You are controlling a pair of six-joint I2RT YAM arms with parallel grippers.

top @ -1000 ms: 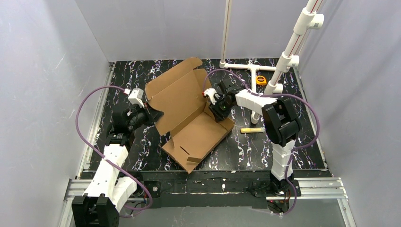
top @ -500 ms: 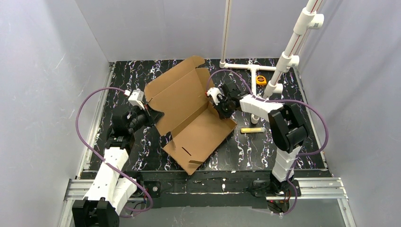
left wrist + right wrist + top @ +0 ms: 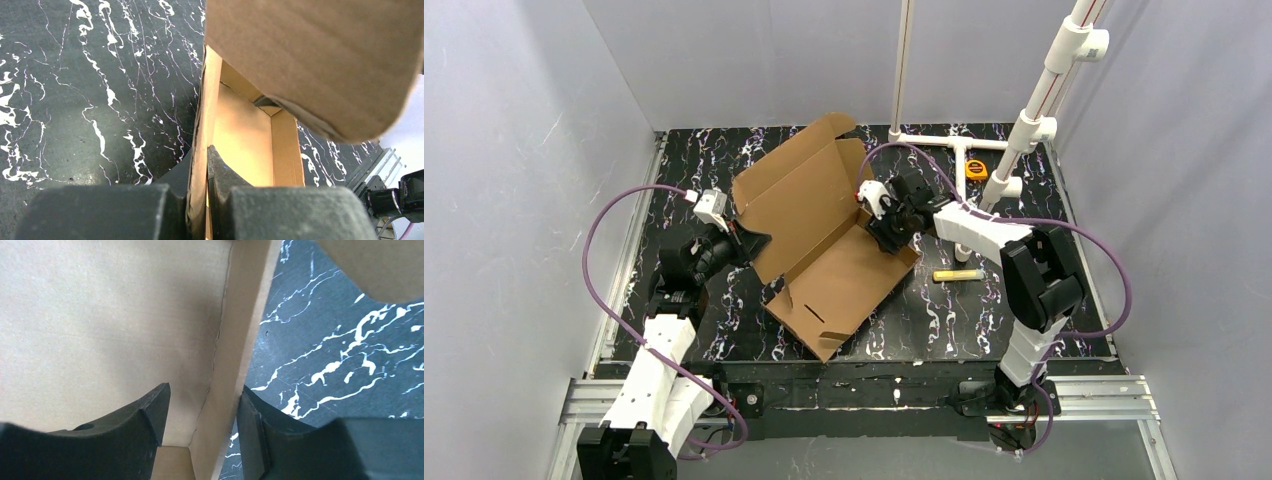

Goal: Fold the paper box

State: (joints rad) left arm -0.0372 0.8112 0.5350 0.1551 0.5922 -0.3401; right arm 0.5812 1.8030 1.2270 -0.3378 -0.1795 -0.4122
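The paper box (image 3: 824, 245) is a brown cardboard mailer lying half open in the middle of the table, its lid panel raised toward the back left. My left gripper (image 3: 742, 238) is at the box's left edge, shut on a thin upright cardboard wall (image 3: 200, 125); its fingertips (image 3: 202, 155) pinch that wall. My right gripper (image 3: 886, 228) is at the box's right side, open. In the right wrist view its fingers straddle the box's side wall (image 3: 240, 340), one inside over the floor panel (image 3: 100, 315) and one outside. The gap between the fingertips (image 3: 202, 400) is wide.
A white PVC pipe frame (image 3: 964, 145) stands at the back right, with a yellow tape measure (image 3: 976, 168) beside it. A yellow stick (image 3: 957, 274) lies right of the box. Purple cables loop from both arms. Grey walls surround the black marbled table (image 3: 954, 310).
The right arm's elbow swung rightward while its gripper stayed at the box's right wall. The box shifted slightly. The left gripper kept its hold.
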